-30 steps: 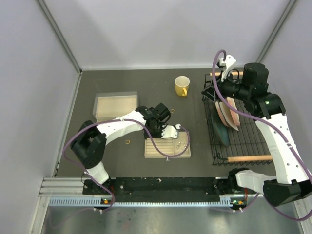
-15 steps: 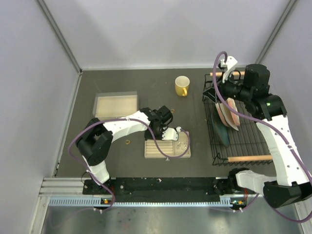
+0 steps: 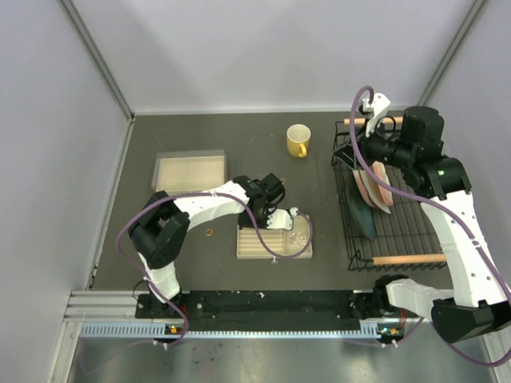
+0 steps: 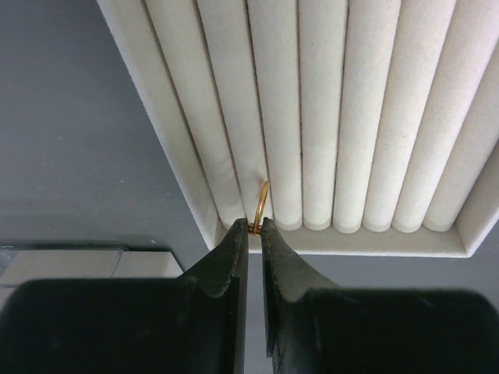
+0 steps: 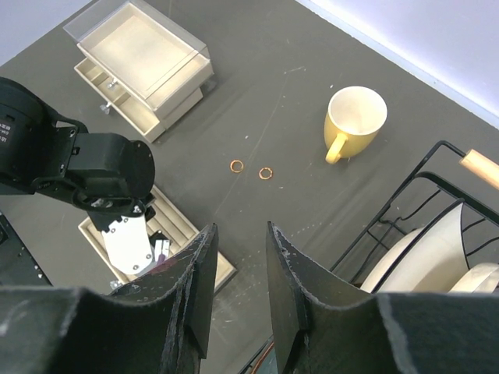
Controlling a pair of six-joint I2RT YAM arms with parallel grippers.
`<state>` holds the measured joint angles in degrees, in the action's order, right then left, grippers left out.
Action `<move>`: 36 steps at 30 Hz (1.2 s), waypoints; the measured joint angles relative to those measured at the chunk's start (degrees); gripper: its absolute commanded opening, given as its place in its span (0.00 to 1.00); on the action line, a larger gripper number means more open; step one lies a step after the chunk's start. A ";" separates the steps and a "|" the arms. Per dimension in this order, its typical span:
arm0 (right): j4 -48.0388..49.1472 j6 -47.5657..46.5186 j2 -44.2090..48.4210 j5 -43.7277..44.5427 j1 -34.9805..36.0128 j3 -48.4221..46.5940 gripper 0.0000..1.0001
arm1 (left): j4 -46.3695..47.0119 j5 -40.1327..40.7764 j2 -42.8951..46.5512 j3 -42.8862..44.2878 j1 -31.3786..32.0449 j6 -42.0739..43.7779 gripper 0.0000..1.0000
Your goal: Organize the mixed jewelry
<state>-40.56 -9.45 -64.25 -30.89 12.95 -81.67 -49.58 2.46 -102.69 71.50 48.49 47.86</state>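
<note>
1. One gold ring (image 4: 263, 204) stands edge-on in my left gripper (image 4: 255, 227), whose jaws are clamped on the ring's lower rim. The top of the ring reaches into a groove between two cream rolls, right at the end wall of the jewelry box (image 4: 366, 241).
2. Over the last second the left arm has folded its elbow in toward the box. The gripper itself has crept only slightly along the box's far edge in the top view, and the pinch has not loosened.
3. I read this as the seating step. The ring is lined up with a slot but not yet released, so I count it as nearly placed, not placed.
4. My right gripper (image 5: 238, 234) has hardly moved. It hangs high near the dish rack (image 3: 391, 231), jaws apart with nothing between them.
5. Several pieces remain to sort:
   - A copper-coloured ring (image 5: 236, 165) and a twin ring (image 5: 266, 172) just beside it lie on the table (image 3: 239, 144), between the box and the yellow mug (image 5: 356, 117).
   - A stray ring (image 3: 209, 232) lies left of the box.
   - The silvery cluster (image 3: 299, 237) already lies in the box's right part.
</note>
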 measured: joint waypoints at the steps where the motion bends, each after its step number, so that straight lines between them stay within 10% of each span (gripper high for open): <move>1: 0.02 0.00 0.02 0.00 0.00 0.11 0.32 | 0.00 0.02 -0.22 0.00 0.00 -0.04 0.00; 36: -0.46 -0.52 2.10 -0.13 -0.50 2.32 0.31 | 0.28 7.10 -4.57 0.50 3.39 -4.28 0.00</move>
<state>-41.01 -9.98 -62.15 -31.03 12.45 -79.35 -49.30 9.56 -107.26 72.01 51.88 43.57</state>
